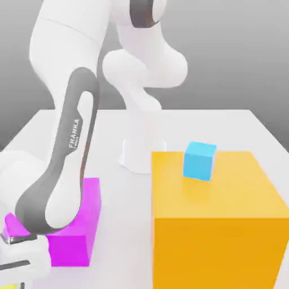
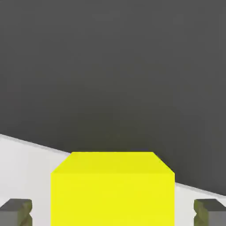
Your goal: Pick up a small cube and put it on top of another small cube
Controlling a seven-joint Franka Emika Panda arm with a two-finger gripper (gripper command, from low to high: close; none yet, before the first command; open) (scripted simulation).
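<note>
The small yellow cube (image 2: 112,194) sits on the white table, squarely between my two fingertips. My gripper (image 2: 113,212) is open around it: one dark fingertip (image 2: 16,212) and the other (image 2: 211,212) each stand well clear of the cube's sides. In the exterior view the hand (image 1: 20,262) is low at the left front corner, beside the magenta block. The other small cube, sky-blue (image 1: 199,161), rests on the big orange block (image 1: 214,226), near its far edge.
The magenta block (image 1: 79,237) stands right beside my hand, partly behind the forearm. The tall orange block fills the exterior view's right front. The arm's base (image 1: 138,152) rises at the back middle of the white table (image 1: 51,130).
</note>
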